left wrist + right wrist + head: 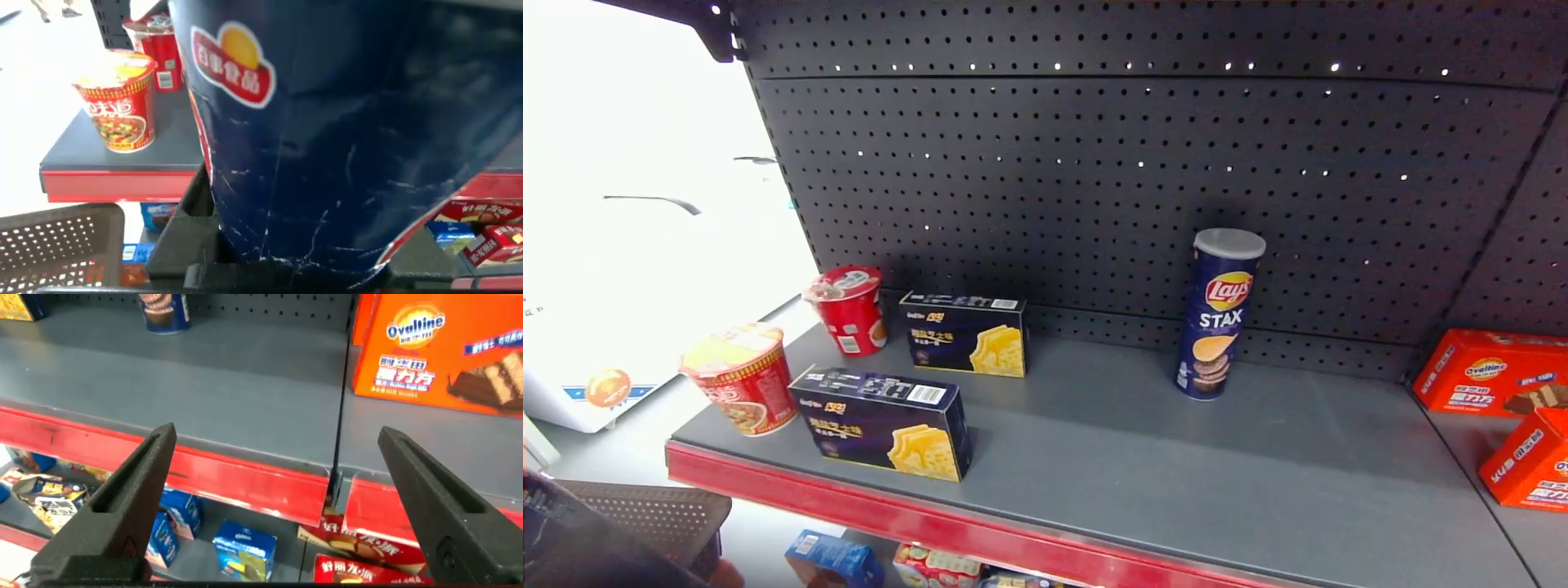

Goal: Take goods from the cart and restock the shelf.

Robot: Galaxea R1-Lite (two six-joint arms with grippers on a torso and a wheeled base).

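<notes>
Head view first: what stands on the shelf (1258,490)?

A blue chip can (1218,314) stands upright near the back edge, right of the middle. Toward the left end lie two dark boxes, the back box (964,333) and the front box (886,420), the latter close to the red front edge. Two red noodle cups stand at the left edge: the rear cup (848,309), and the front cup (742,388) by the front left corner. Orange boxes (1490,374) lie in the neighbouring bay, past the right edge.

And the left claw?

The left gripper (302,253) is clamped on a dark blue package (327,147), with black fingers (184,237) on either side of it. It hangs just off the shelf's front left corner, outside the front edge, above a perforated basket (57,245).

The right one?

The right gripper (278,506) has its jaws wide apart with nothing between them. It sits out in front of the red front edge, near the divider (339,400) between the shelf and the bay of orange boxes. Small blue packets (243,549) lie on the level below.
</notes>
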